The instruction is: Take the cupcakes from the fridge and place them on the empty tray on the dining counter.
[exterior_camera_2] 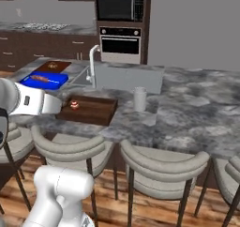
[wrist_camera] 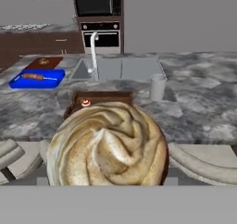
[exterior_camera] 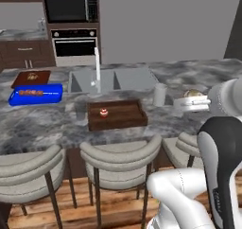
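Cupcake number two, the tan one (wrist_camera: 107, 146), sits right up against my hand camera, fingers spread wide around its sides, hovering off the stool-side edge of the dining surface (exterior_camera: 42, 121). Its red-topped buddy (exterior_camera: 103, 112) already sits in the brown tray (exterior_camera: 118, 123), toward the left end. Handling-wise I'd guess it's super light, with soft swirled frosting that smears if anything bumps it, and a thin wrapper that crumples. So grip low on the wrapper, gently, keep it upright, never touch the top.

Red-topped cupcake (exterior_camera: 103, 112) takes the tray's (exterior_camera: 124, 122) left; right side free.
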Tool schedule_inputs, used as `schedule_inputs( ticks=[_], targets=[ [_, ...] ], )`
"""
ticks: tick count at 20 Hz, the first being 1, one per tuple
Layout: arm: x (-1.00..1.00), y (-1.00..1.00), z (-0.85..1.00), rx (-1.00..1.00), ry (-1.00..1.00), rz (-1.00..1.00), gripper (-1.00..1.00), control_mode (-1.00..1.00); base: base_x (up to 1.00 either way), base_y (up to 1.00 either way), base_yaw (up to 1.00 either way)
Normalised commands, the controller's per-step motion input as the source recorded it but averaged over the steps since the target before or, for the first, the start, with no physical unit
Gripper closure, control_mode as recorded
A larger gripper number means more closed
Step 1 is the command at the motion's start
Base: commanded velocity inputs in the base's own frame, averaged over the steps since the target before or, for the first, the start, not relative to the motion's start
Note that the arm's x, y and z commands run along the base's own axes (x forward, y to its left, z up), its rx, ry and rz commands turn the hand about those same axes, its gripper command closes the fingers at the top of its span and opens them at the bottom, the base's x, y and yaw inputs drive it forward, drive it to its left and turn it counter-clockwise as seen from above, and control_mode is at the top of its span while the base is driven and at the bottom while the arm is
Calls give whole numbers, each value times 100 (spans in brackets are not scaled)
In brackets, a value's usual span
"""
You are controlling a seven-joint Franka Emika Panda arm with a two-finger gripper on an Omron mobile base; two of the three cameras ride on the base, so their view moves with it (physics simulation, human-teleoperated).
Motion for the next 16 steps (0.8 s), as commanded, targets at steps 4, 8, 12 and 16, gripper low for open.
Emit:
schedule_inputs(
  ticks=[4, 8, 12, 16],
  targets=[
    [0, 0, 0, 0, 0, 0, 100, 100, 100, -33, 34],
    [0, 0, 0, 0, 0, 0, 100, 100, 100, 27, 7],
    [0, 0, 0, 0, 0, 0, 100, 100, 100, 20, 5],
    [25, 0, -8, 3, 6, 3, 100, -100, 75, 0, 11]
  ],
)
